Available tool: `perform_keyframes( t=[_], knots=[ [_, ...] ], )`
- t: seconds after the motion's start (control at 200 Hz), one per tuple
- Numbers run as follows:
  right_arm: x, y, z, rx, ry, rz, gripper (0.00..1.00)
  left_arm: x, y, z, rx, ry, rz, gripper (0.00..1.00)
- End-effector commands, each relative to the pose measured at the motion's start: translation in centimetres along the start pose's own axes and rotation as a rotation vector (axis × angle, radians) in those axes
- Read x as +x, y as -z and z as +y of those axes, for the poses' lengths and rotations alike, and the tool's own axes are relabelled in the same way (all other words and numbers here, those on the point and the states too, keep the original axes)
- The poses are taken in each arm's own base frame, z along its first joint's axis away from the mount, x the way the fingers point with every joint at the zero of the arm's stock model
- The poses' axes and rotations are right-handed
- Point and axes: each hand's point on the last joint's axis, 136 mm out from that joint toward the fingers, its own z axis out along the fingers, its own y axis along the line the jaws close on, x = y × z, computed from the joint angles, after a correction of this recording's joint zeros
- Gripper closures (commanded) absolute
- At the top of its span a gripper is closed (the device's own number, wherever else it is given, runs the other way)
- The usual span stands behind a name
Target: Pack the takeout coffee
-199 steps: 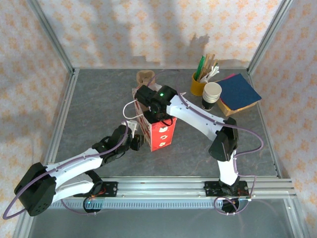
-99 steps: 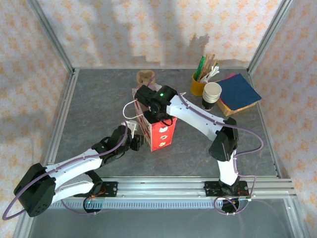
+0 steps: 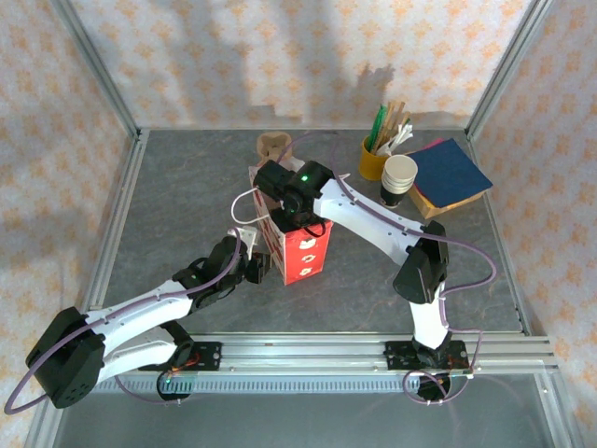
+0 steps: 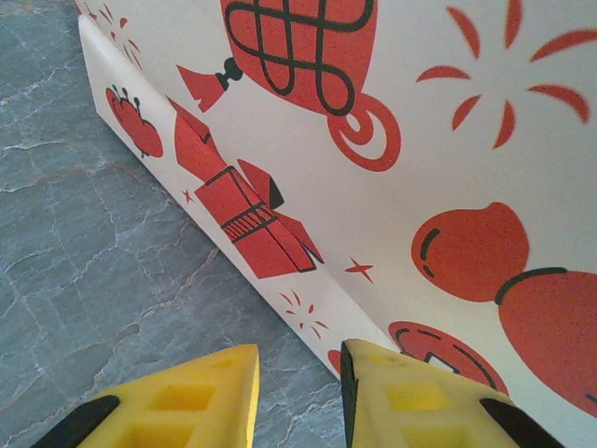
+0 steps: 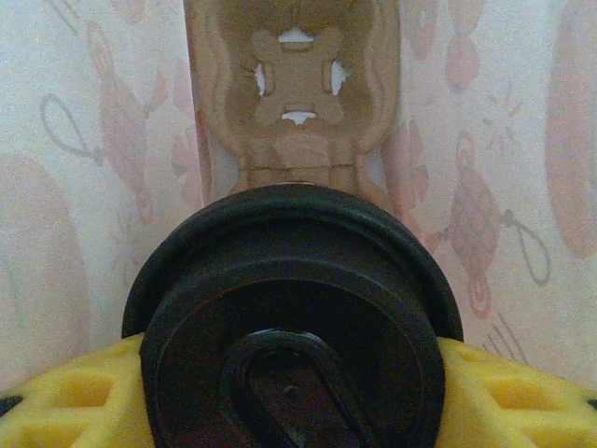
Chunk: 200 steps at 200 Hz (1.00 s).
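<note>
Nothing has shifted over the last second; both arms sit just as they did. My right hand (image 5: 298,406) is pinching the takeout coffee (image 5: 294,299) by its sides, the black lid filling the space between the yellow fingers (image 5: 65,401). The cup hangs inside the red-and-white paper bag (image 3: 303,252), which stands near the middle of the table (image 3: 187,187). Faint print shows through the bag walls on either side, and a brown cardboard insert (image 5: 297,103) lies beyond the cup.

My left hand (image 4: 298,392) rests low at the bag's near left corner, fingers a little apart with bare table between them. I judge it is steadying the bag, not gripping it.

So I'm at the lowering step: the cup is in the bag but not yet let go. Next I need to ease it straight down until it seats, keep it upright, then spread the right fingers and lift out without snagging the bag's rim.
</note>
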Motion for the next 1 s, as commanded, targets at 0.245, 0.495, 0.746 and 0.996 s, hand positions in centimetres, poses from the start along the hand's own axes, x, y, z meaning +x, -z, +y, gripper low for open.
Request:
perform_keyframes(
  t=[0.245, 0.495, 0.746, 0.996],
  knots=[
    [0.44, 1.69, -0.25, -0.009, -0.002, -0.024, 0.47, -0.60, 0.09, -0.07, -0.010, -0.030, -0.027, 0.68],
    [0.74, 1.83, -0.23, -0.012, -0.003, -0.022, 0.48, -0.58, 0.08, -0.01, -0.013, -0.027, -0.028, 0.68],
    [1.09, 1.98, -0.33, -0.016, -0.005, -0.018, 0.49, -0.45, -0.04, 0.10, -0.016, -0.028, -0.025, 0.68],
    [1.17, 1.74, -0.35, -0.013, -0.002, -0.010, 0.49, -0.63, 0.01, 0.01, -0.014, -0.028, -0.031, 0.68]
  ],
)
